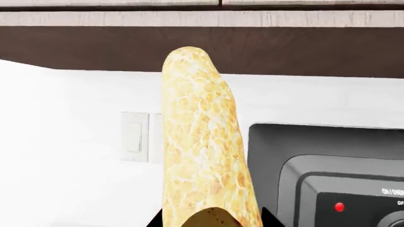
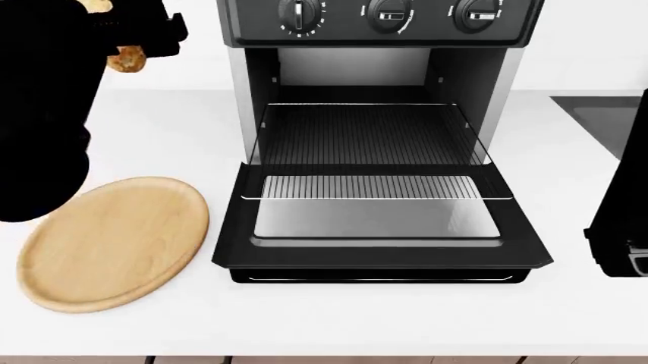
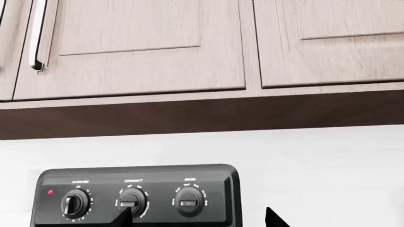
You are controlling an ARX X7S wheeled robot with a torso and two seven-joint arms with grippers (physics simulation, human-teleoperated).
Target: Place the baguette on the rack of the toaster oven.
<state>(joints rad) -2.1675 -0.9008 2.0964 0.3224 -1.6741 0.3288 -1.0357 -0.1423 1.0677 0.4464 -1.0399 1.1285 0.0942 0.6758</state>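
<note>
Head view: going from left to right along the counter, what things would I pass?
Round wooden board → toaster oven, door dropped open and rack showing → the robot's dark right arm at the picture's edge.

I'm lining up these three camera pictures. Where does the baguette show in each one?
Left wrist view: the baguette fills the centre, standing up from the left tool at the bottom edge.
Head view: only a small brown end shows at upper left, beside the dark left arm.
Right wrist view: not in it.
Shared landmark: the toaster oven, whose control panel shows in all three.
</note>
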